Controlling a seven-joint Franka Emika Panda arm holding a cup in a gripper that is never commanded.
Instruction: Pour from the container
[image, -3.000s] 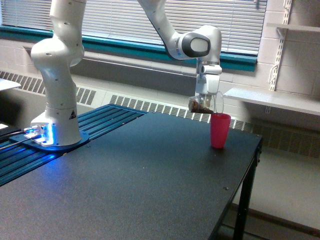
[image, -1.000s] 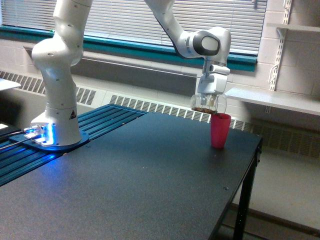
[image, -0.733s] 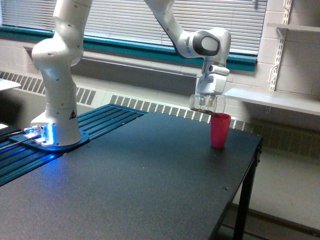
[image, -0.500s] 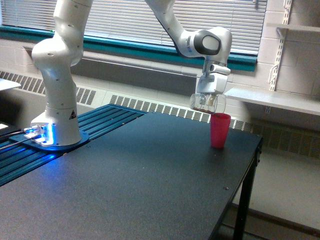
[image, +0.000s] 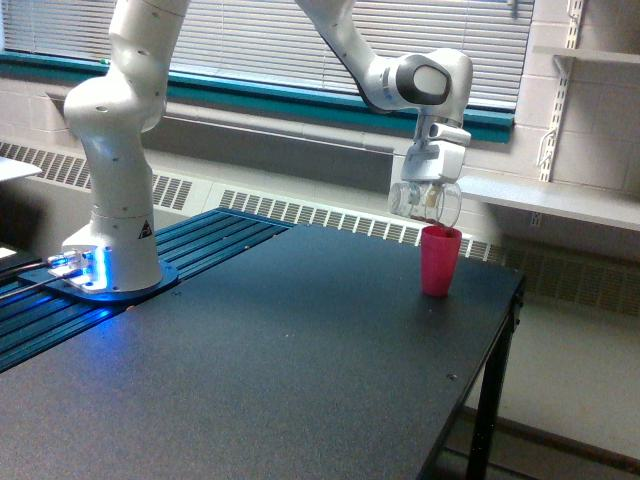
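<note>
The container (image: 424, 200), a small clear plastic cup, hangs in my gripper (image: 428, 188), which is shut on it. It is tipped far over, its mouth toward the exterior view's right and down, just above the rim of the pink cup (image: 440, 261). A little brown content shows near the container's lower lip. The pink cup stands upright on the black table (image: 270, 350) near its far right corner. My fingertips are hard to make out behind the clear plastic.
The arm's white base (image: 112, 215) stands on a blue ribbed mount at the exterior view's left. The table's right edge (image: 495, 350) drops off just past the pink cup. A white shelf (image: 550, 200) and a radiator grille run along the wall behind.
The gripper has shifted slightly right and rotated the container slightly further, already tipped over the pink cup before. The brown content has moved toward the container's mouth, and less of it shows.
</note>
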